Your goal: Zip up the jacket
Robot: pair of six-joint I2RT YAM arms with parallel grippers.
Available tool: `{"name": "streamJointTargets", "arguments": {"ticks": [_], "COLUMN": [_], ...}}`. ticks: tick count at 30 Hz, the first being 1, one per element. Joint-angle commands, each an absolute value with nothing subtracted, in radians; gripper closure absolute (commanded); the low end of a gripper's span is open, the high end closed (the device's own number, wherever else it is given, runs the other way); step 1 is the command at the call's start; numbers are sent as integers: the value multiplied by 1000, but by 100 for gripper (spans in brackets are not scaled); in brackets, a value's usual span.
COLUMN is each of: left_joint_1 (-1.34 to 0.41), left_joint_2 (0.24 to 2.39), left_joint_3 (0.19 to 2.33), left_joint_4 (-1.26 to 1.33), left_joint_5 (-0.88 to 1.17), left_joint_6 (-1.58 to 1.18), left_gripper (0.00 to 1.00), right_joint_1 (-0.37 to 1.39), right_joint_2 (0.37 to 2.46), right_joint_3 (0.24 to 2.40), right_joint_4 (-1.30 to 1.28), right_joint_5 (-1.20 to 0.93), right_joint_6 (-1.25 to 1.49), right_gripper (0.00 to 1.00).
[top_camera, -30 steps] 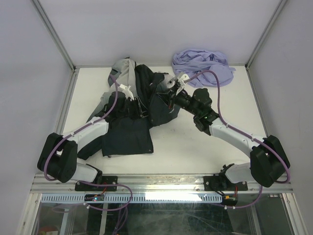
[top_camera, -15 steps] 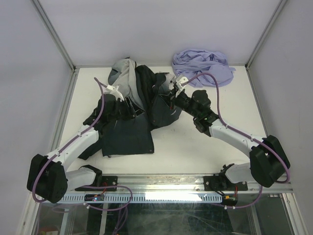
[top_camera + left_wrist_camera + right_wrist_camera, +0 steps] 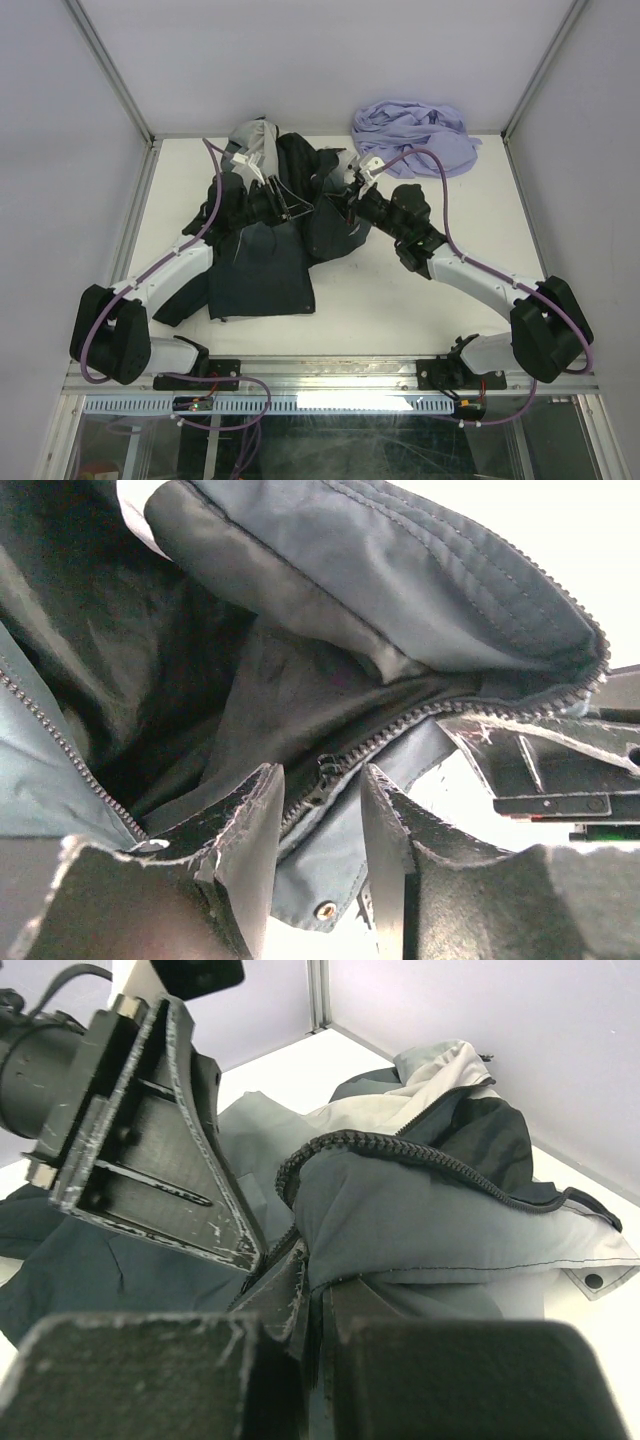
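The jacket (image 3: pixel 262 272) lies crumpled at the centre left of the table, dark with a light grey part at the back. My left gripper (image 3: pixel 291 206) is open over its front edge. In the left wrist view the open fingers (image 3: pixel 250 820) straddle the dark zipper (image 3: pixel 450 708) and the grey fabric (image 3: pixel 400 590). My right gripper (image 3: pixel 346 197) is shut on a fold of the jacket's zipper edge, as the right wrist view (image 3: pixel 318 1295) shows. The left gripper (image 3: pixel 150 1160) is close beside it there.
A lavender-purple garment (image 3: pixel 415 125) lies bunched at the back right. A metal snap (image 3: pixel 323 910) sits on the jacket's hem corner below the left fingers. Enclosure walls and frame posts (image 3: pixel 130 110) bound the white table (image 3: pixel 420 300).
My left arm moved mostly upward, so its open gripper now sits close to the right gripper at the zipper. The right gripper has barely moved.
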State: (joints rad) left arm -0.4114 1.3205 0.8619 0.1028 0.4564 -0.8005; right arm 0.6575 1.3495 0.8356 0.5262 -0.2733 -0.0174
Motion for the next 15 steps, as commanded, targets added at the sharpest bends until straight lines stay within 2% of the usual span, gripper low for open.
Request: {"name": "streamJointTargets", "arguments": {"ticks": [1, 9, 15], "left_joint_1": [-413, -414, -415], "left_joint_2": [1341, 1313, 1296], "left_joint_3": [922, 907, 908], "left_joint_4": [146, 95, 42], "left_joint_5": [496, 485, 479], "left_joint_6": [-796, -788, -789], "left_gripper": [64, 80, 84], "right_joint_1": [666, 667, 666], "right_joint_2": [1338, 1343, 1350], "right_joint_3": [848, 851, 853], "right_joint_4": [603, 593, 593], "right_joint_5": [-280, -278, -280], "right_joint_6": [-3, -2, 0], "right_gripper": [100, 100, 100]}}
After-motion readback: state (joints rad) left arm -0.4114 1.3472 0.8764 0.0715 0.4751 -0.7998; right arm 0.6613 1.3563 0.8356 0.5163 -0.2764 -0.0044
